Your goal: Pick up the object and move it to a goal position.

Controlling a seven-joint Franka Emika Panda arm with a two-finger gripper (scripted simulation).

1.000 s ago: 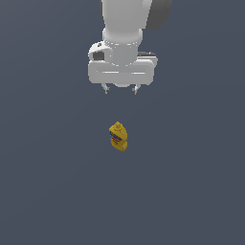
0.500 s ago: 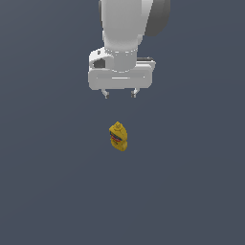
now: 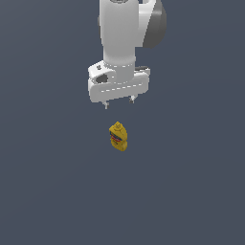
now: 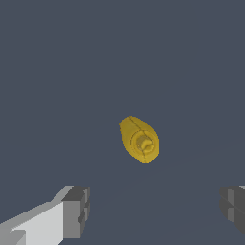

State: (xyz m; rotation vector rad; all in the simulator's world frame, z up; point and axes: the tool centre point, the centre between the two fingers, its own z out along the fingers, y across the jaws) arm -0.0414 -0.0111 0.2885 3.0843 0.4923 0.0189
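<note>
White and spread wide, my gripper [image 3: 118, 102] is moving down slightly and holding nothing. Just below it, the yellow bottle [image 3: 118, 137] is standing untouched on the grey floor [image 3: 191, 191], so I am not yet grasping it.

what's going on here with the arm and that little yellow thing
A white Franka arm's gripper hangs with its jaws open above a small yellow squeeze bottle, which rests alone on the dark grey surface. Nothing is grasped yet: there is a clear gap between the fingertips and the bottle. The wrist view looks down on the bottle's capped end, and the bottle is not between the fingers. The pick-up has not started.
</note>
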